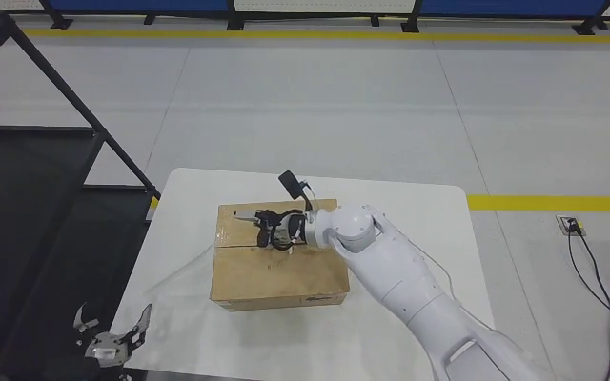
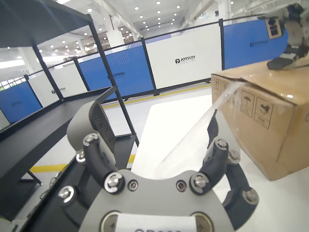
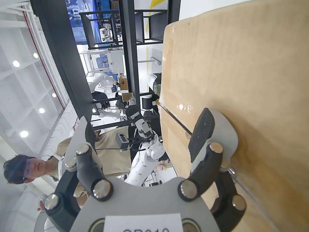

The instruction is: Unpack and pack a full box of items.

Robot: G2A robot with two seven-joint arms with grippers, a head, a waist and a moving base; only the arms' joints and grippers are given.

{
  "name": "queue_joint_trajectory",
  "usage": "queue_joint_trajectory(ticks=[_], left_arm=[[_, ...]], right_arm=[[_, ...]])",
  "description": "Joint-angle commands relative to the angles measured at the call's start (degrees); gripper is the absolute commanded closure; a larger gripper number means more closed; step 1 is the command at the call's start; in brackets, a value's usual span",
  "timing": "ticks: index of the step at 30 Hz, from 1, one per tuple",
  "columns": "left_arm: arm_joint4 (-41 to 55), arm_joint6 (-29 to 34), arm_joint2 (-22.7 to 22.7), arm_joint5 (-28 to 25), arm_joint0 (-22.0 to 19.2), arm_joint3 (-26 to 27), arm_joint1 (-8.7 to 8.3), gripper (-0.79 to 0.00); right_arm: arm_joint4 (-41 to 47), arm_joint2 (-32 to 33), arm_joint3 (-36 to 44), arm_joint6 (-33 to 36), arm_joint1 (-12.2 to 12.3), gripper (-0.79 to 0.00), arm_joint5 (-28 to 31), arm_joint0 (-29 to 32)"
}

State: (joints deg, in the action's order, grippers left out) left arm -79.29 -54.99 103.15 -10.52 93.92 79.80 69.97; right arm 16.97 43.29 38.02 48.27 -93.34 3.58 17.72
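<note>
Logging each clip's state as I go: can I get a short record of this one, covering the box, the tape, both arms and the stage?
box: cardboard, on the white table, flaps shut
tape: clear strip lifted off the box's edge, stretched towards the left gripper
left gripper: beyond the table's corner, jaws open, tape reaching one side
right gripper: over the box top at the seam, jaws open
stage: unsealing, nothing unpacked yet

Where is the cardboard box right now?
In the top view, the cardboard box sits near the middle of the white table, with the right hand over its top by the far edge.
</note>
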Motion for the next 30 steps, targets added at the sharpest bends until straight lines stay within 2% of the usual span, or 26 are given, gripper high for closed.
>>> queue_joint_trajectory(ticks=[1, 2, 3, 10, 13, 17, 20, 22, 25, 30], left_arm=[[4.2, 4.1, 0.7, -5.5, 1.7, 2.7, -0.12, -0.785], [5.9, 7.0, 1.4, -10.0, 2.8, 4.5, -0.34, -0.785], [5.3, 8.6, 2.6, -11.4, 3.5, 5.9, -0.62, -0.785], [5.3, 8.6, 2.6, -11.4, 3.5, 5.9, -0.62, -0.785], [12.4, 15.4, 2.4, -16.8, 2.7, 6.0, -0.65, -0.785], [27.9, 28.8, 2.2, -22.0, 2.6, 6.9, -0.54, -0.785], [42.9, 43.3, 1.8, -25.3, 3.3, 8.1, -0.72, -0.785], [50.8, 51.5, 2.6, -25.7, 3.5, 8.8, -1.08, -0.785], [65.8, 64.8, 2.6, -24.6, 3.2, 8.7, -1.59, -0.785], [79.0, 78.5, 3.9, -17.8, 0.6, 8.0, -2.42, -0.785]], right_arm=[[-0.4, 0.4, 0.1, 0.3, 0.1, -0.785, 0.5, 0.0], [-0.7, 0.6, 0.2, 0.5, 0.3, -0.785, 0.9, 0.1], [-1.0, 0.9, 0.4, 0.6, 0.4, -0.785, 1.2, 0.3], [-3.4, 4.0, 2.5, 1.8, 2.3, -0.785, 2.5, 2.2], [-4.1, 5.4, 3.7, 2.1, 3.1, -0.785, 2.0, 3.2], [-4.9, 6.7, 5.5, 2.4, 3.9, -0.785, 1.2, 4.5], [-5.5, 7.4, 6.8, 2.6, 4.3, -0.785, 0.6, 5.2], [-5.9, 7.7, 7.6, 2.7, 4.4, -0.785, 0.1, 5.5], [-6.3, 7.9, 8.4, 3.0, 4.6, -0.785, -0.5, 5.8], [-6.9, 8.0, 9.2, 3.1, 4.6, -0.785, -1.1, 5.9]])
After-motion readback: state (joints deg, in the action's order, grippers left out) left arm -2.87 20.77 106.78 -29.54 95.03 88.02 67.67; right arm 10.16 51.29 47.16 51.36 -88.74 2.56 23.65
